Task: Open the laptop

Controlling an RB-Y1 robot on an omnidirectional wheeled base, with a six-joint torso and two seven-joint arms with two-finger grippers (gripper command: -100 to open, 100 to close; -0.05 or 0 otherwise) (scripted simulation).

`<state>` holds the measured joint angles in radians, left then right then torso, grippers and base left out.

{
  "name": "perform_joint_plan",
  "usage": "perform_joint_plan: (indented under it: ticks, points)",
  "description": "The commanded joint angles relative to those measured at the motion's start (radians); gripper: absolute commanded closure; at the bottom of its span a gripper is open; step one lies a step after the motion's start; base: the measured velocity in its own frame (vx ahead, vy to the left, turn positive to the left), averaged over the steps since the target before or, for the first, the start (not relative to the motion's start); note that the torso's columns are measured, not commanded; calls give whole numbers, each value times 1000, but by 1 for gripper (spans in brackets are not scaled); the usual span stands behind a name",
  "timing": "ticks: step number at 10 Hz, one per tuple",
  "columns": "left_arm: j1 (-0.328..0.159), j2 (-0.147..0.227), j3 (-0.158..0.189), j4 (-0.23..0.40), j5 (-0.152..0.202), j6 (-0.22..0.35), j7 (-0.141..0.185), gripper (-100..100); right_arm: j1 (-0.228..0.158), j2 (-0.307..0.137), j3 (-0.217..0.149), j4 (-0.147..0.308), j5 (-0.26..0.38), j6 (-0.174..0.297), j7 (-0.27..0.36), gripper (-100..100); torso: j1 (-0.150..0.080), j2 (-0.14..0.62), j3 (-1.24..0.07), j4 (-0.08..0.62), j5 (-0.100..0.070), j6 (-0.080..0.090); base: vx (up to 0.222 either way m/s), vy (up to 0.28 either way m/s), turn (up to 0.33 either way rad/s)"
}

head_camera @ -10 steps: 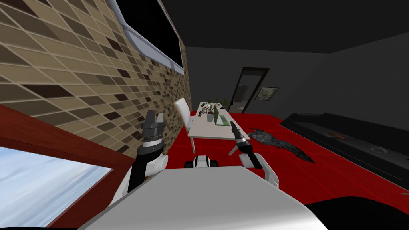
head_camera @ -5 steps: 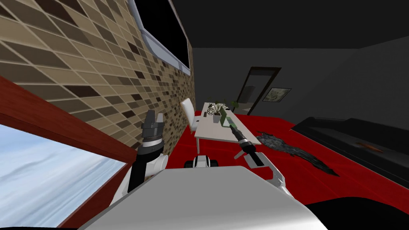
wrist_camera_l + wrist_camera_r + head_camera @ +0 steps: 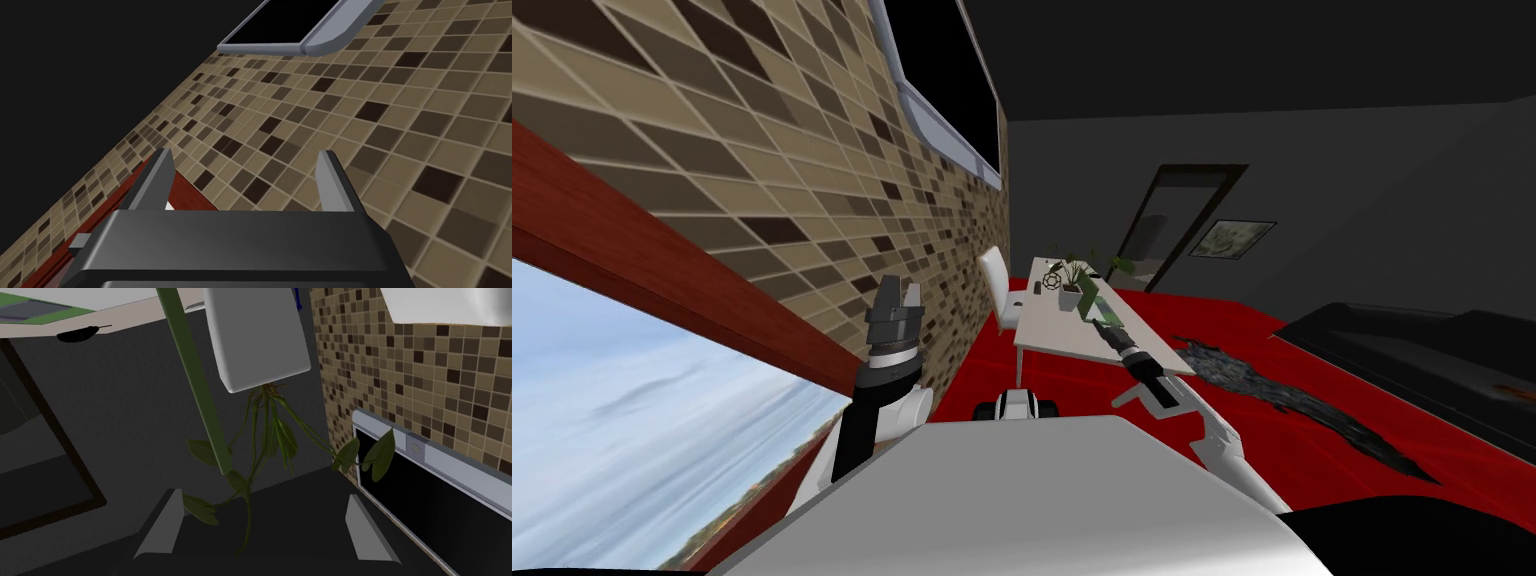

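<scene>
The laptop (image 3: 35,308) lies close ahead of my right gripper (image 3: 262,498), the nearer one. That gripper and my left gripper (image 3: 245,155) both gape, empty.

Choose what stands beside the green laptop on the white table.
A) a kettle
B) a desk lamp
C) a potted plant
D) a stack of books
C: the right wrist view shows the potted plant, a pale pot with long green leaves, close beside the green laptop on the table.
</scene>
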<state>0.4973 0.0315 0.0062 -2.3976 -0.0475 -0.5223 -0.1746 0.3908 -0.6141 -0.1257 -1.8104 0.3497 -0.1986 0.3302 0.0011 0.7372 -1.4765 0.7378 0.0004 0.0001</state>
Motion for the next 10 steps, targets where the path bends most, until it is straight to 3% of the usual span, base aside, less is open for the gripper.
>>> perform_joint_plan:
  ticks: [1,4,5,6,7,10]
  points:
    - [0,0,0,0,0,0,0,0,-9,-50,-13,70,51,12,46,-100,-3,1,1,0,-1,0,27,90,80]
    - [0,0,0,0,0,0,0,0,-21,-121,-29,130,108,36,92,-100,-3,1,1,0,-1,0,31,85,89]
    - [0,0,0,0,0,0,0,0,-21,-121,-29,146,108,36,92,-100,-1,1,0,0,-1,0,26,66,43]
    - [0,0,0,0,0,0,0,0,-28,-158,-37,182,136,47,115,-100,-2,1,1,0,-1,0,32,70,83]
    - [0,0,0,0,0,0,0,0,-28,-158,-37,184,136,47,115,-100,-1,1,0,0,0,0,27,59,39]
    - [0,0,0,0,0,0,0,0,-46,-261,-60,280,217,81,180,-100,2,1,0,0,0,0,41,110,110]
